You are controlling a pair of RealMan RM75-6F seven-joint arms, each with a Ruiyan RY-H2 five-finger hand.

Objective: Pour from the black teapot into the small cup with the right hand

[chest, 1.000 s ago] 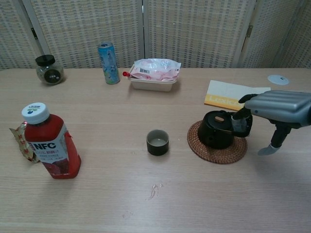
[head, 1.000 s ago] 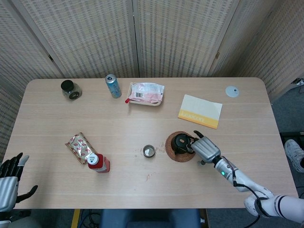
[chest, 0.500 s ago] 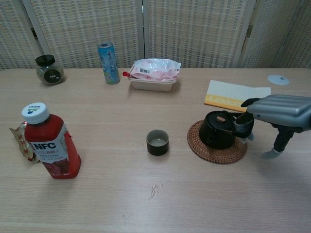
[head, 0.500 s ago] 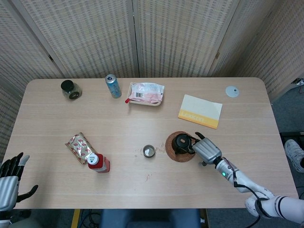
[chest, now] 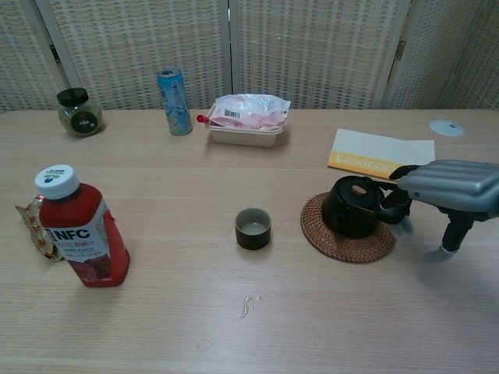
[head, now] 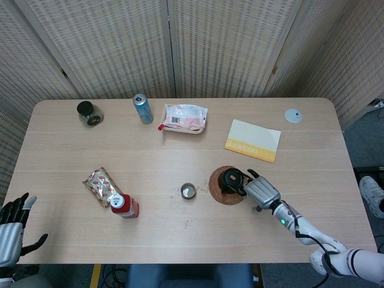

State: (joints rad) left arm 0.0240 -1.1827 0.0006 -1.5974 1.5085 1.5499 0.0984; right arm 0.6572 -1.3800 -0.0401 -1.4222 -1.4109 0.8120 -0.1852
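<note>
Table [head: 180,156], black teapot [chest: 352,206] touching right hand [chest: 448,181]

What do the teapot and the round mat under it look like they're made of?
The black teapot looks like glazed ceramic or coated cast iron: dark, slightly glossy, so the material stays open. The round mat looks like woven rattan or straw: brown, with ribbed concentric coils.

My silver right hand [chest: 451,185] covers the handle of the round black teapot [chest: 352,206], so contact is unclear, and my dark left hand [head: 12,231] is cut off by the head view's edge.
</note>
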